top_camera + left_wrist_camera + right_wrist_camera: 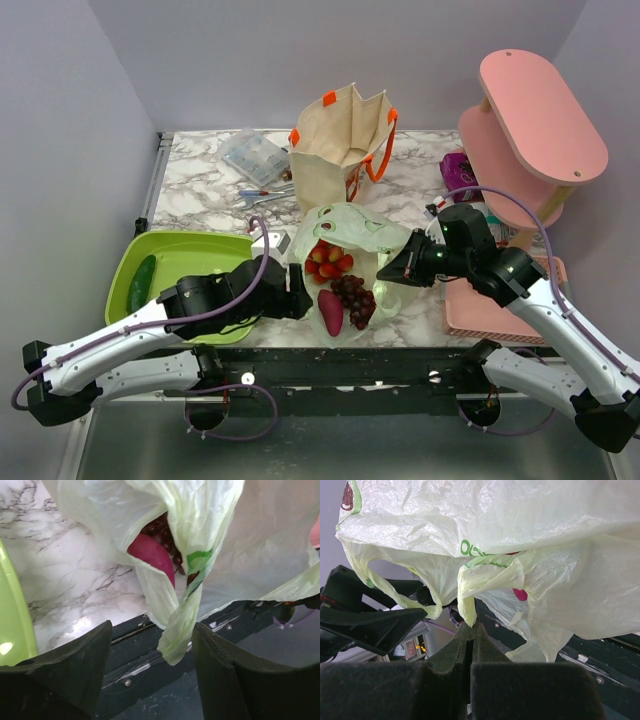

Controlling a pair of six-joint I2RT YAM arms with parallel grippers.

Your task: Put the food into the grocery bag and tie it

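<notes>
While the bag [345, 228] sits at the near edge of the table [200, 190], mouth open, with strawberries [328, 260], grapes [352, 293] and a sweet potato [330, 312] inside, both claws are at its handles. No lemon can be made out.

The right claw [471, 630] is pinched tight on a twisted strip of one handle [466, 602], and the film rises taut from the pinch. The left claw [152, 632] stands partly wide, with the other handle [181, 625] hanging limp between its pads. That strip lies nearer one pad, and whether it touches cannot be told.

The film looks thin, soft and slick. It would likely slide out of a loose pinch and stretch or tear under a sharp tug. The load seems light but loose, and the berries and grapes would bruise easily. Tipped toward the edge, the bag could spill them.

The safest hold is probably the gathered handle strip, taken well above its dangling tip where the layers bunch, rather than the single-ply wall. For the knot, both handles should probably be pulled evenly.
</notes>
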